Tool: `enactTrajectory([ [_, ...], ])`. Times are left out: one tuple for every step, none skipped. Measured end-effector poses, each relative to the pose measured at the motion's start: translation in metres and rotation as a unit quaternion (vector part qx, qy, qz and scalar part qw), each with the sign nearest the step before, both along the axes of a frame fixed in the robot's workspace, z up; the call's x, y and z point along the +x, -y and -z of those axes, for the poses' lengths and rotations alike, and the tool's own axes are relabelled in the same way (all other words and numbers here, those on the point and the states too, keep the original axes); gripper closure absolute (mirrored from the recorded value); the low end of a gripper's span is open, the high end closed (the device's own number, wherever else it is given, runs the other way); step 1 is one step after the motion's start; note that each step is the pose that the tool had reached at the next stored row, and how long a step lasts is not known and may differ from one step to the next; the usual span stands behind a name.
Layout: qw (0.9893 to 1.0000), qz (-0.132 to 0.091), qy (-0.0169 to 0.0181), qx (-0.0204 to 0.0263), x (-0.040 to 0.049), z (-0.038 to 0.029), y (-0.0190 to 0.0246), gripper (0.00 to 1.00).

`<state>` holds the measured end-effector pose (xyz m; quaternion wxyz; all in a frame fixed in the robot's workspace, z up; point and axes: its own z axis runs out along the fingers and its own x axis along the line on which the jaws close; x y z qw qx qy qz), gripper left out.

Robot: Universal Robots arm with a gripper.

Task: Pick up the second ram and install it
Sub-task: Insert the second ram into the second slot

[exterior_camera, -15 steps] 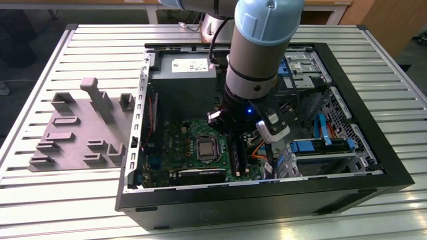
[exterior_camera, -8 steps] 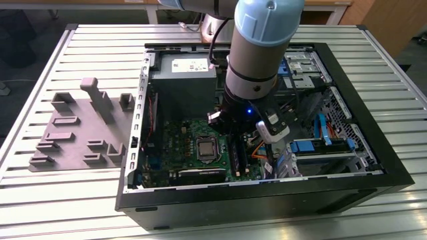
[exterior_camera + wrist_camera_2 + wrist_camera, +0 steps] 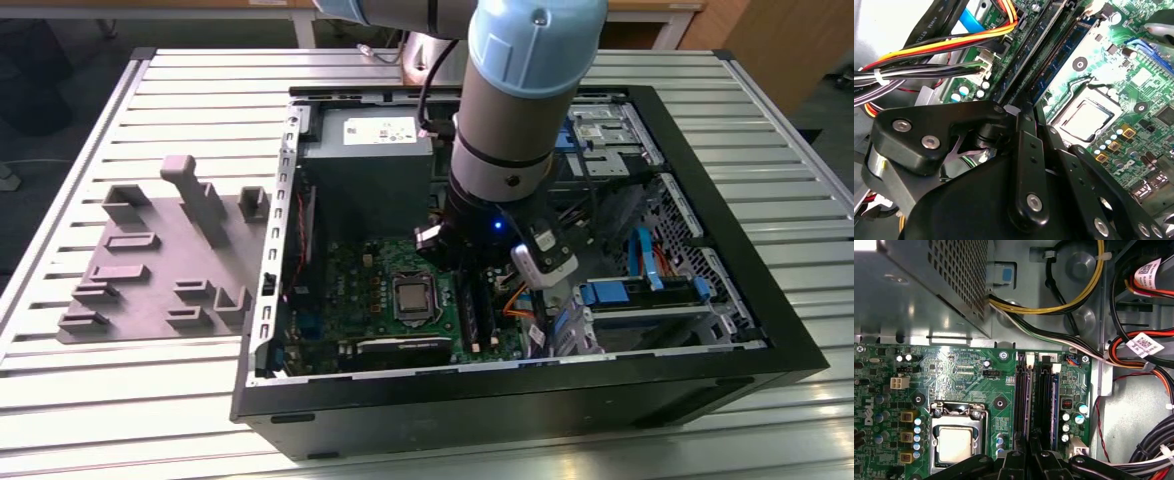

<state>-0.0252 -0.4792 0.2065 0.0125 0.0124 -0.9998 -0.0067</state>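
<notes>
The gripper [image 3: 1029, 452] hangs low over the black slots [image 3: 1035, 400] with its jaws nearly closed around the second ram [image 3: 1030, 412] – a thin, light, stiff stick that can snap – so it looks best held by its long top edge.

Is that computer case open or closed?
Open: the computer case lies on its side with no cover, so the motherboard and cables show inside.
</notes>
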Motion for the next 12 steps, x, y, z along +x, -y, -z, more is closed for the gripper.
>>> enactTrajectory([
  [1.0,0.0,0.0,0.0,0.0,0.0001,0.0,0.86],
  [1.0,0.0,0.0,0.0001,0.0,0.0002,0.0,0.86],
  [1.0,0.0,0.0,0.0001,0.0,0.0003,0.0,0.86],
  [1.0,0.0,0.0,0.0001,0.0,0.0003,0.0,0.86],
  [1.0,0.0,0.0,0.0002,0.0,0.0004,-0.0001,0.85],
  [1.0,0.0,0.0,0.0002,0.0,0.0005,-0.0001,0.85],
  [1.0,0.0,0.0001,0.0002,0.0,0.0005,-0.0001,0.79],
  [1.0,0.0,0.0,0.0001,0.0,0.0005,0.0,0.79],
  [1.0,0.0,0.0001,0.0002,0.0,0.0006,-0.0001,0.79],
  [1.0,0.0,0.0001,0.0001,0.0,0.0006,0.0,0.79],
  [1.0,0.0,0.0001,0.0002,0.0,0.0006,-0.0001,0.79],
  [1.0,0.0,0.0,0.0001,0.0,-0.0003,0.0,0.79],
])
